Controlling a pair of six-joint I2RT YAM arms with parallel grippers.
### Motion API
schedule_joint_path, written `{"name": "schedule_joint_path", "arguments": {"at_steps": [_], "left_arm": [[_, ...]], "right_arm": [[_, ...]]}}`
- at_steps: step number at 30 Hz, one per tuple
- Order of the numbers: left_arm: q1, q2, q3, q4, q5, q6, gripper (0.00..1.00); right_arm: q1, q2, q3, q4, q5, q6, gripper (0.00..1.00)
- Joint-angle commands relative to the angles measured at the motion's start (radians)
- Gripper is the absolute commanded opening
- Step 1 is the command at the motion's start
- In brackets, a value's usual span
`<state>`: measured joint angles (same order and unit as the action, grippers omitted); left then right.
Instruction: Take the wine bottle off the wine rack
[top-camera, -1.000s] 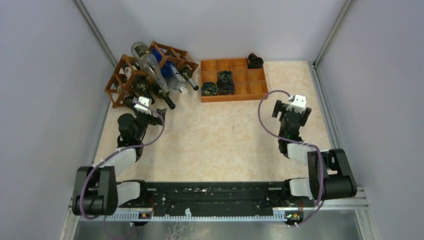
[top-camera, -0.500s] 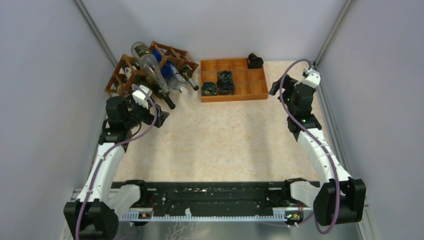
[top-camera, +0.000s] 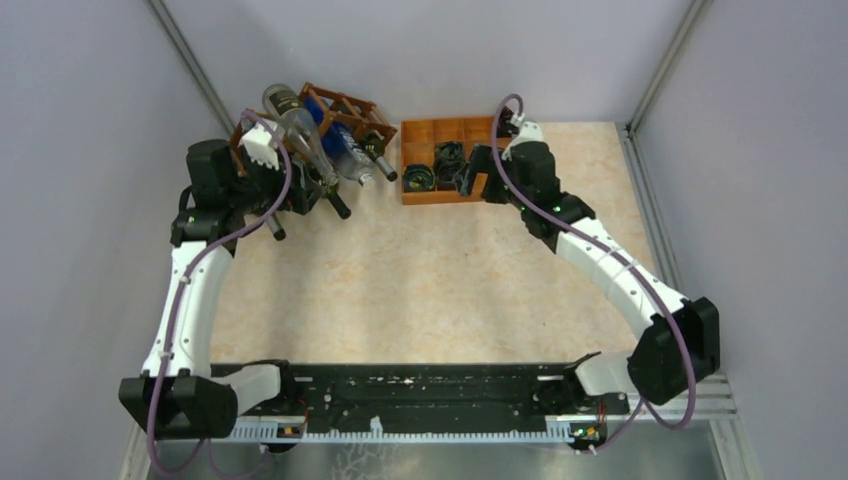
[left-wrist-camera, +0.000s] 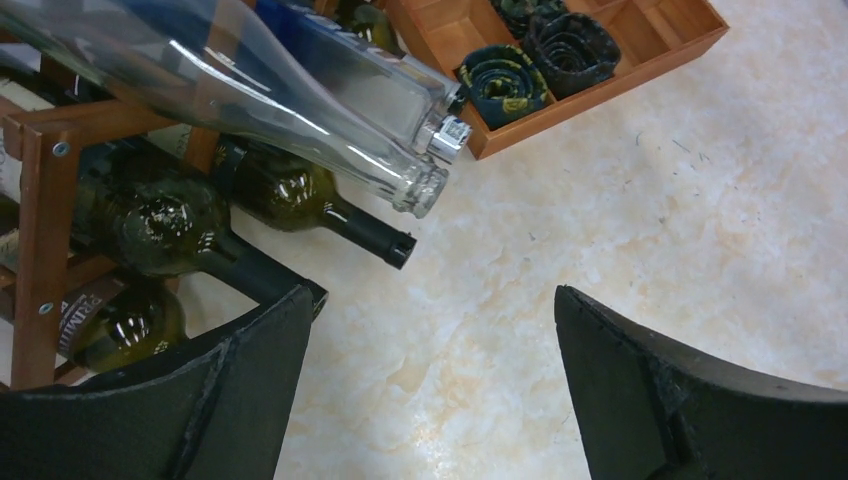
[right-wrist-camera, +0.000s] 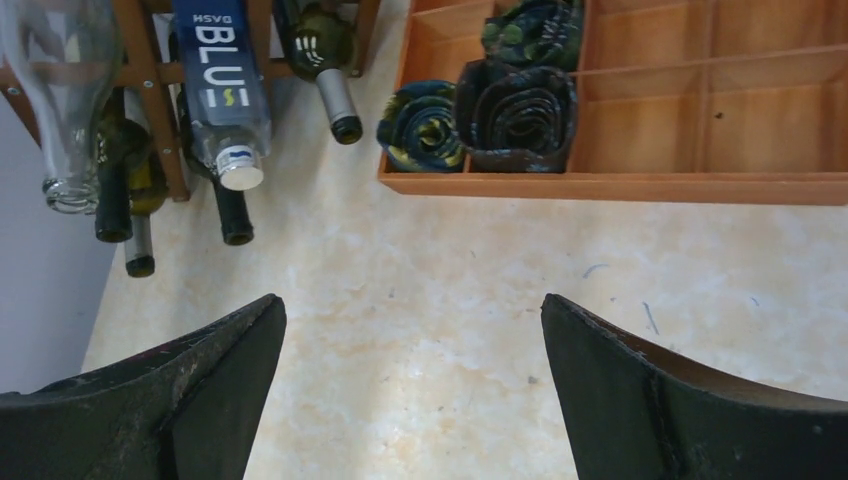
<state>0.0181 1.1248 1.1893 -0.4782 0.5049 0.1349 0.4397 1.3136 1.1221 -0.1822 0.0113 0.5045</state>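
The reddish-brown wine rack (top-camera: 345, 104) stands at the far left and holds several bottles with their necks pointing forward. In the left wrist view a clear bottle (left-wrist-camera: 280, 110) and a blue-label bottle (left-wrist-camera: 370, 85) lie on top. Dark green wine bottles (left-wrist-camera: 290, 190) lie in the lower cells of the rack (left-wrist-camera: 45, 220). My left gripper (left-wrist-camera: 430, 295) is open and empty, just in front of the dark necks; its left finger (left-wrist-camera: 250, 390) is beside one neck. My right gripper (right-wrist-camera: 410, 300) is open and empty over bare table, in front of the tray and right of the rack (right-wrist-camera: 150, 70).
A flat orange-brown compartment tray (top-camera: 515, 190) sits right of the rack, with dark rolled items (right-wrist-camera: 515, 115) in its left cells. A grey wall runs close along the rack's left side. The right arm (top-camera: 600, 260) stretches diagonally across the table's right half.
Both arms have extended away from their bases. My left gripper rose up to the rack's front. My right gripper swung from the far right to the tray's front. Both stayed open.
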Motion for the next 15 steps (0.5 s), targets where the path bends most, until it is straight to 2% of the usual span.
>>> {"name": "schedule_joint_path", "arguments": {"at_steps": [1, 6, 11, 15], "left_arm": [[0.018, 0.052, 0.093, -0.084, -0.072, -0.046, 0.96], [0.040, 0.030, 0.098, -0.068, -0.054, -0.042, 0.87], [0.061, 0.067, 0.122, -0.109, -0.097, -0.052, 0.74], [0.129, 0.051, 0.093, -0.100, -0.113, -0.084, 0.57]], "right_arm": [[0.114, 0.097, 0.166, -0.064, 0.069, -0.049, 0.97], [0.241, 0.313, 0.466, -0.192, 0.064, -0.107, 0.94], [0.327, 0.485, 0.687, -0.221, 0.021, -0.135, 0.92], [0.386, 0.680, 0.970, -0.331, -0.060, -0.179, 0.91]]}}
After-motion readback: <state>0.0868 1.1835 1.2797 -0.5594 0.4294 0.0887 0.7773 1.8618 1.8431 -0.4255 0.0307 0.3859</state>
